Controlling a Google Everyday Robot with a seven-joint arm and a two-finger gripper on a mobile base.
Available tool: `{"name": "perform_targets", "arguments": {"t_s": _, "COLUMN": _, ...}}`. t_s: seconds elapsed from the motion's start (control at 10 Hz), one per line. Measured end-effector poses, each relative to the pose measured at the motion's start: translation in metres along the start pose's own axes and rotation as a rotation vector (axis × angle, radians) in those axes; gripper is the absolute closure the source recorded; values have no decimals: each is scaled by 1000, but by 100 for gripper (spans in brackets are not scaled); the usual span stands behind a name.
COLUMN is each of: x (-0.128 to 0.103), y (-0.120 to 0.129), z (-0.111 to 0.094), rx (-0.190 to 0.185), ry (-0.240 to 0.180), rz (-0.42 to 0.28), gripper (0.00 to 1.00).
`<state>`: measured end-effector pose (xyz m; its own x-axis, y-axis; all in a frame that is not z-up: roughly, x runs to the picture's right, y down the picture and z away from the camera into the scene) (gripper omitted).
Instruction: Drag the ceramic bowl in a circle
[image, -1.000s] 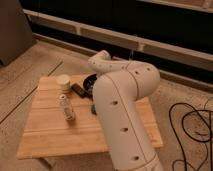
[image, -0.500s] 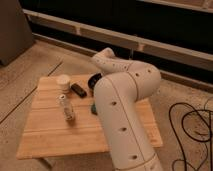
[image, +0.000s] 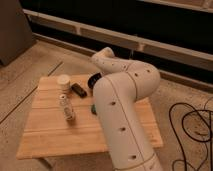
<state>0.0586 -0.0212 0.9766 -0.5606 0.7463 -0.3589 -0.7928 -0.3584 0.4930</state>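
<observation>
1. The ceramic bowl sits near the far edge of the wooden surface. Only its dark left part shows; the rest is hidden behind the white arm.
2. The gripper hangs below the bent wrist, right at the bowl and seemingly over its far-right side. The arm covers it, but it is shut; it cannot be told whether it is clamped on the rim.
3. Change: compared with the views of a second and half a second ago, the bowl appears to lie slightly further from the small dark block, and the wrist has shifted along with it. The displacement is slight and hard to confirm.
4. Meaning for the task: judged from this, the drag is probably in an early arc, with most of the circle not yet traced. Contact between gripper and bowl is inferred, not seen.
5. Unchanged neighbours, reckoned from the gripper: the block is just to its left and nearer the camera. The white cup stands further left, and a small clear bottle stands well apart toward the near side.
6. Risk, as a judgement: an arc sweeping left would bring the bowl against the block first.
</observation>
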Motion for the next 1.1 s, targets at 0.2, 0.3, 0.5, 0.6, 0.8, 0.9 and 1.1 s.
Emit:
{"name": "perform_targets", "arguments": {"t_s": 0.2, "x": -7, "y": 18, "z": -7, "rx": 19, "ry": -30, "rz": -36, "gripper": 100}}
{"name": "perform_targets", "arguments": {"t_s": 0.3, "x": -6, "y": 33, "z": -12, "rx": 23, "ry": -44, "rz": -70, "gripper": 100}}
{"name": "perform_targets", "arguments": {"t_s": 0.5, "x": 10, "y": 73, "z": -24, "rx": 5, "ry": -70, "rz": -169, "gripper": 100}}
{"name": "perform_targets", "arguments": {"t_s": 0.6, "x": 20, "y": 84, "z": -26, "rx": -6, "ry": -69, "rz": -200, "gripper": 100}}
{"name": "perform_targets", "arguments": {"t_s": 0.8, "x": 50, "y": 89, "z": -22, "rx": -34, "ry": -39, "rz": -255, "gripper": 100}}
{"name": "perform_targets", "arguments": {"t_s": 0.9, "x": 61, "y": 78, "z": -16, "rx": -37, "ry": -26, "rz": -259, "gripper": 100}}
{"name": "perform_targets", "arguments": {"t_s": 1.1, "x": 62, "y": 26, "z": -5, "rx": -18, "ry": -35, "rz": -220, "gripper": 100}}
